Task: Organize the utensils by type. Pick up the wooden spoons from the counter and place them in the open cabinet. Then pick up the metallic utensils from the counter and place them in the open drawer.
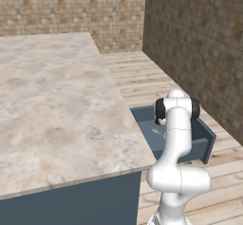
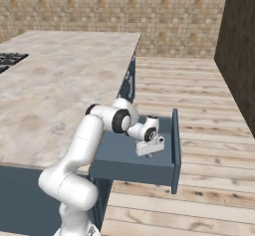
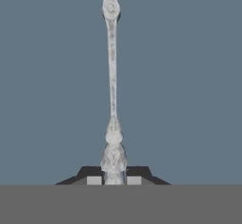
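The gripper point(image 3: 114, 180) is clamped on one end of the silver-grey metal spoon point(image 3: 112, 76) over the open drawer point(image 2: 175, 145) — slim, stiff, probably light and slippery — so a mid-handle hold would likely swing less.

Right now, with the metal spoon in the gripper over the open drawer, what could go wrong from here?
The gripper pinches the metal spoon only at one end, so the long shaft could pivot or slip if the hand swings. The hand hangs low inside the open drawer, close to its front wall; a sideways move could knock it. I cannot tell how far the spoon is above the drawer floor, so an early release might let it bounce.
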Motion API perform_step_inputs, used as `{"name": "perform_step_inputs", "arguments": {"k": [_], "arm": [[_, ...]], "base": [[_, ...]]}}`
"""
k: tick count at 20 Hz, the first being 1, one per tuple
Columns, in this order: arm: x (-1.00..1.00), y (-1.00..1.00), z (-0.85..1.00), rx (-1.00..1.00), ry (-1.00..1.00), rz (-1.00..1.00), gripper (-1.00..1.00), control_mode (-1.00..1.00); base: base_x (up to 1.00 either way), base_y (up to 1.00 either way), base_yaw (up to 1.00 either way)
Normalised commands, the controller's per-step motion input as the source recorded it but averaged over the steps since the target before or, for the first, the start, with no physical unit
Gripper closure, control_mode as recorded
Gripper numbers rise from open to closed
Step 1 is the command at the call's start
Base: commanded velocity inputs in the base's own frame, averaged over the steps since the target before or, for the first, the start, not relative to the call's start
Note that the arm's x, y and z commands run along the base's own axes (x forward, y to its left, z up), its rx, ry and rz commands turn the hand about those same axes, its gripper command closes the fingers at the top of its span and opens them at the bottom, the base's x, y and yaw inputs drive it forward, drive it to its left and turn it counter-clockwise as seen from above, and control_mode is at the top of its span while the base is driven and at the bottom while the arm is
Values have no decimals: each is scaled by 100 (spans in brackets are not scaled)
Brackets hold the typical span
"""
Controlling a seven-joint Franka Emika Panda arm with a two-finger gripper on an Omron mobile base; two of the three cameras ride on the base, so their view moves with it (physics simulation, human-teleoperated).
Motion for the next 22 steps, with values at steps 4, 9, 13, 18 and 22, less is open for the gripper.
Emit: {"name": "perform_step_inputs", "arguments": {"k": [4, 9, 13, 18, 22], "arm": [[0, 0, -3, 0, -1, 1, -100, -100], [0, 0, 4, 0, -4, 0, -100, -100], [0, -3, 30, 0, -3, 0, -100, -100], [-5, -6, 58, 0, -9, 0, -100, -100], [-19, -2, 83, 0, -13, 0, -100, -100]], "base": [[0, 0, 0], [0, 0, 0], [0, 0, 0], [0, 0, 0], [0, 0, 0]]}}
